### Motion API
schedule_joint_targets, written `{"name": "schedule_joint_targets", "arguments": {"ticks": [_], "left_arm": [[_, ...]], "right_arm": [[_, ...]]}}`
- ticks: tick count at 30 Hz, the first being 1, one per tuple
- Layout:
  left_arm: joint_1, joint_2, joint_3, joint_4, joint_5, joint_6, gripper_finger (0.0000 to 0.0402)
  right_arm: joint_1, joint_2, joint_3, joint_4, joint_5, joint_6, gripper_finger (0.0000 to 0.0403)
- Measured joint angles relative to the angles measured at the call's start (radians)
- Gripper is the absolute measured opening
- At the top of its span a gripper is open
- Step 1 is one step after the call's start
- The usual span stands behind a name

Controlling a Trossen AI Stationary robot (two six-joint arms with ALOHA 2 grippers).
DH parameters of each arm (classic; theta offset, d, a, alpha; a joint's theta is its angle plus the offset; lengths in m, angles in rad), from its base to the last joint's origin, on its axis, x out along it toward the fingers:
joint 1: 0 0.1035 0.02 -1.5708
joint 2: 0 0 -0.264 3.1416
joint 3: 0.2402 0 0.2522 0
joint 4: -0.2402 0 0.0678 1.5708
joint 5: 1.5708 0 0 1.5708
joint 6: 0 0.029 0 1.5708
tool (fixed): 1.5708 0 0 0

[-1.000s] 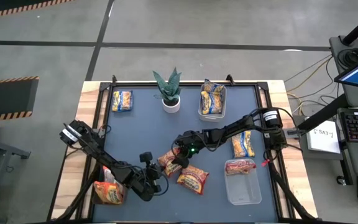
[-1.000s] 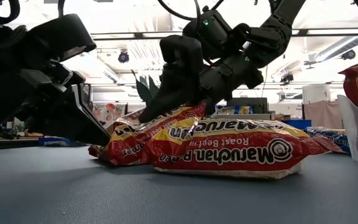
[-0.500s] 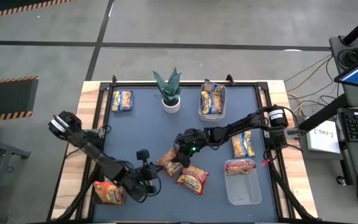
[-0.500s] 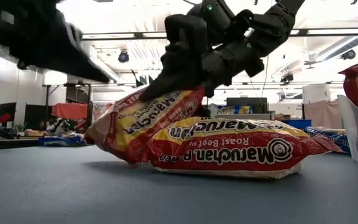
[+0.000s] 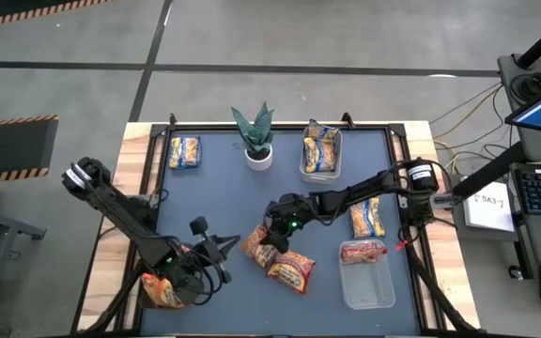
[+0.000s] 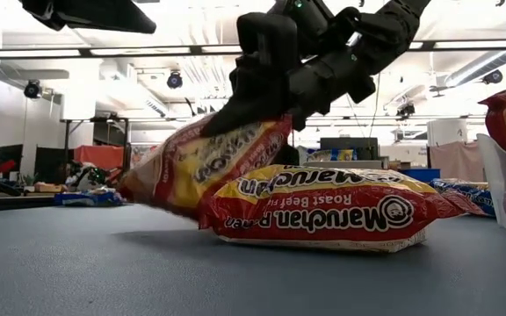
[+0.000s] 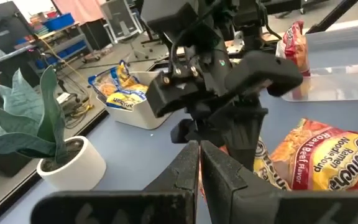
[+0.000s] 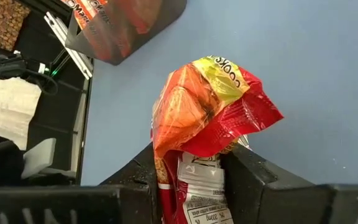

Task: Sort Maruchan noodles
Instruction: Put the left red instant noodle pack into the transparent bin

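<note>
My right gripper is shut on an orange-red noodle packet at the table's middle, and the packet tilts up. Beside it a red-and-white packet lies flat on the table. My left gripper is shut and holds nothing. It hovers high over the near-left part of the table, pointing at the right gripper. A yellow-and-blue packet lies at the right, and another at the far left. My right gripper pinches the orange-red packet's end between its two fingers, slanting down from the table's right side. The packet hangs tilted below the fingers, its free end low. It leans over the red-and-white packet; whether it touches the table, I cannot tell.
A clear bin at the far side holds yellow-and-blue packets. A bin at the near right holds a red packet, and a bin at the near left an orange one. A potted plant stands at the far middle.
My left gripper has risen well above the table, staying shut. My right gripper has lifted a little, and the orange-red packet's held end has gone up with it, so the packet stands steeper than before.
</note>
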Motion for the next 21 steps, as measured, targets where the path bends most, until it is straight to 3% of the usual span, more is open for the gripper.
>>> {"name": "schedule_joint_targets", "arguments": {"ticks": [3,11,21], "left_arm": [[0.002,0.002,0.000,0.002,-0.033,0.000,0.0000],[0.006,-0.005,0.000,0.008,-0.272,0.004,0.0000],[0.009,-0.005,0.008,0.011,-0.253,0.011,0.0000]], "right_arm": [[0.000,-0.042,0.000,-0.021,-0.005,-0.019,0.0111],[0.013,-0.266,0.000,-0.248,0.003,-0.171,0.0108],[0.150,-0.627,0.000,-0.699,0.063,-0.277,0.0107]]}}
